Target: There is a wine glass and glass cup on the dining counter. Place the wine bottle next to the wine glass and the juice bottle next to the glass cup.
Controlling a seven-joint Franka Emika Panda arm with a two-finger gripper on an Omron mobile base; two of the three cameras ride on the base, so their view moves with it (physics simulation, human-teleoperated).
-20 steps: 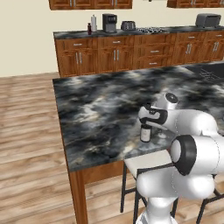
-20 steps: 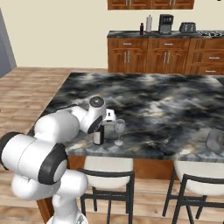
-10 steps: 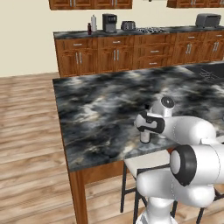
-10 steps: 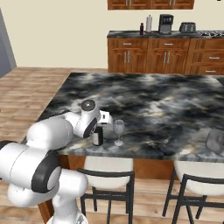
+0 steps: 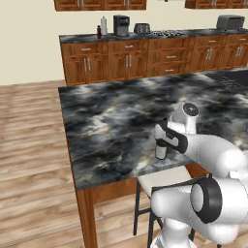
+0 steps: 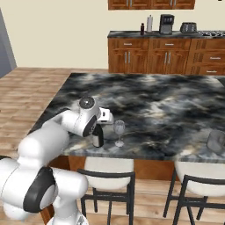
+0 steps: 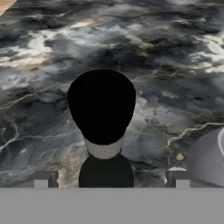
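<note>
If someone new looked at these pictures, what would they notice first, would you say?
Probably the white arm bent low over the dining counter, its pincer spread open around the dark wine bottle standing near the counter's front edge. Right beside the bottle stands the small wine glass.

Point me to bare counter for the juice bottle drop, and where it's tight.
Crowded: near edge of the dining counter, where wine bottle, wine glass and open gripper cluster. Free: marble beside the glass cup, toward the wine glass, and the whole middle.
</note>
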